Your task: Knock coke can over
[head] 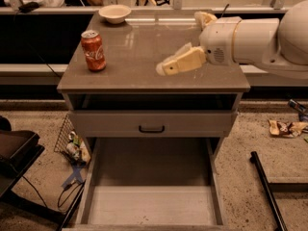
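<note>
The coke can (93,50) stands upright on the left part of the brown tabletop (130,69). It is red-orange with white script and a silver top. My gripper (164,67) is cream-coloured and reaches in from the right on a white arm (250,37). It hangs over the middle of the tabletop, to the right of the can and well apart from it. The taller silver-and-blue can is hidden behind my arm.
A white bowl (114,12) sits at the back left of the tabletop. Under the top is a closed drawer with a black handle (151,129); the bottom drawer (151,201) is pulled out. A wire basket (72,141) and a black chair (14,153) stand at the left, a black pole (269,191) at the right.
</note>
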`<state>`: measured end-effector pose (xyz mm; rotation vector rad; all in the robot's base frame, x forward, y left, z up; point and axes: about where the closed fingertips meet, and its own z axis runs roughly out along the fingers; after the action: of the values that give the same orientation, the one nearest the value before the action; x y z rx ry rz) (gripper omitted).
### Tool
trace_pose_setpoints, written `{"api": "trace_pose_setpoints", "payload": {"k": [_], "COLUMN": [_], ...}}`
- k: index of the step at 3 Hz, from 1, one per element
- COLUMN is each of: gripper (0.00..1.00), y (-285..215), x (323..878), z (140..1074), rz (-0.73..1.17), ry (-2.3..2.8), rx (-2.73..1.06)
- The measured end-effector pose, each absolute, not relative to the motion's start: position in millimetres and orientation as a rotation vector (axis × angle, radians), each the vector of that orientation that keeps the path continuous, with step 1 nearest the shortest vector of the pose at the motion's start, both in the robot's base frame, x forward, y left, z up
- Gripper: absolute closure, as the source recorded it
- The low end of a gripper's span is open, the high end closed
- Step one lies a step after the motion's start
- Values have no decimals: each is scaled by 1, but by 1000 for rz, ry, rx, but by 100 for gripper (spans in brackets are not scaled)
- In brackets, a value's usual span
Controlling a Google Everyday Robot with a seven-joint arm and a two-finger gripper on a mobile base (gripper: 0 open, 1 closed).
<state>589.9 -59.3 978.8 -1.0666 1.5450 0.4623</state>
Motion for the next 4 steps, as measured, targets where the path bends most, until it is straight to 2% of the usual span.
{"api": "trace_pose_setpoints", "payload": {"k": [2,3,4], "gripper": [0,0,0], "y": [-58,-33,16], "x": [608,631,671], "z": [991,991,987], "rz": [407,454,514], "ry": [1521,1492,1457], "rx": [-1013,-1028,-1032]}}
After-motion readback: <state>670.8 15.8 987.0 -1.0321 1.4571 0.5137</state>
